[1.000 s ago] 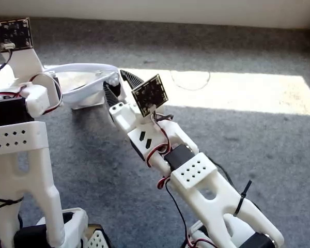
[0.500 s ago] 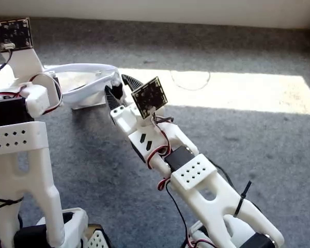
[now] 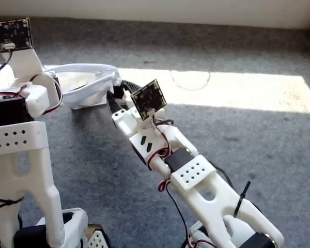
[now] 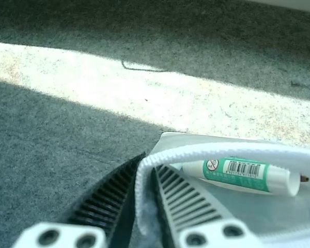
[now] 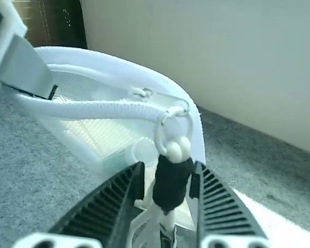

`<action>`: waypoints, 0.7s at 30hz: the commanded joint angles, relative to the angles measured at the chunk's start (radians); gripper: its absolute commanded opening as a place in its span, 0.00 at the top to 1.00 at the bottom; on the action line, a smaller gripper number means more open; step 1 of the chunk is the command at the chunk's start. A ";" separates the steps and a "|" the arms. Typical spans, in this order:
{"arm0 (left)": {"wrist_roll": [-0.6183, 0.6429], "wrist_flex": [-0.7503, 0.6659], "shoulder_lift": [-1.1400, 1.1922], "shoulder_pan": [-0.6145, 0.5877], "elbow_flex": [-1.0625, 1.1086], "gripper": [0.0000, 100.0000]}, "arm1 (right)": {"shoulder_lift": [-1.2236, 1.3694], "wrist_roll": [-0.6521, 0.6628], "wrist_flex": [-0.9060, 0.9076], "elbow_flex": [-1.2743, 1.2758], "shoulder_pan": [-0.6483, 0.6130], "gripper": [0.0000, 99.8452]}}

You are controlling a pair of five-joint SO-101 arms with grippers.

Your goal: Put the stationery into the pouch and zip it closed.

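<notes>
Left gripper (image 4: 148,164) was clamped on the white zip edge of the pouch (image 5: 88,108), 1 ribbed finger on each side of the rim. 1 green-and-white tube (image 4: 237,174) lay inside the pouch just beyond those fingers, on the side of the finger inside the rim and clear of the teeth. No other stationery was seen on the grey carpet (image 4: 51,139) near the fingers, so loading looked done and the zip was the step in hand.

Right gripper (image 5: 168,166) had its 2 fingers narrowed around the black zip pull (image 5: 171,181), which sat squarely between them. 1 finger looked to be touching it and a thin gap showed by the other, so it was not clamped yet. The white ring (image 5: 165,129) linking pull to slider stood just past the fingertips. The pouch mouth was wide open.

To do it well:
- Finish closing on the black tab itself, not the ring, which would likely slip.
- Drag straight along the tooth line, not upward.
- Keep the left pinch firm so the pouch doesn't trail after the slider.
- Go slow, since a skewed pull could jam the teeth.
</notes>
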 commanded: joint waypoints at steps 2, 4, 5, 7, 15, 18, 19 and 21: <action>-0.006 0.005 0.008 0.012 0.008 0.99 | -0.002 -0.006 -0.018 -0.013 0.013 0.89; -0.006 0.005 0.008 0.012 0.008 0.99 | -0.002 -0.006 -0.018 -0.013 0.013 0.89; -0.006 0.006 0.008 0.012 0.008 0.99 | -0.002 -0.006 -0.018 -0.013 0.013 0.89; -0.006 0.006 0.008 0.012 0.008 0.99 | -0.002 -0.006 -0.022 -0.013 0.013 0.89; -0.006 0.006 0.008 0.012 0.008 0.99 | -0.002 -0.014 -0.024 -0.019 0.013 0.89; -0.006 0.006 0.008 0.012 0.008 0.99 | -0.001 -0.014 -0.022 -0.019 0.013 0.89; -0.006 0.006 0.008 0.012 0.008 0.99 | -0.001 -0.014 -0.021 -0.019 0.013 0.89; -0.006 0.006 0.008 0.012 0.008 0.99 | -0.001 -0.014 -0.018 -0.019 0.013 0.89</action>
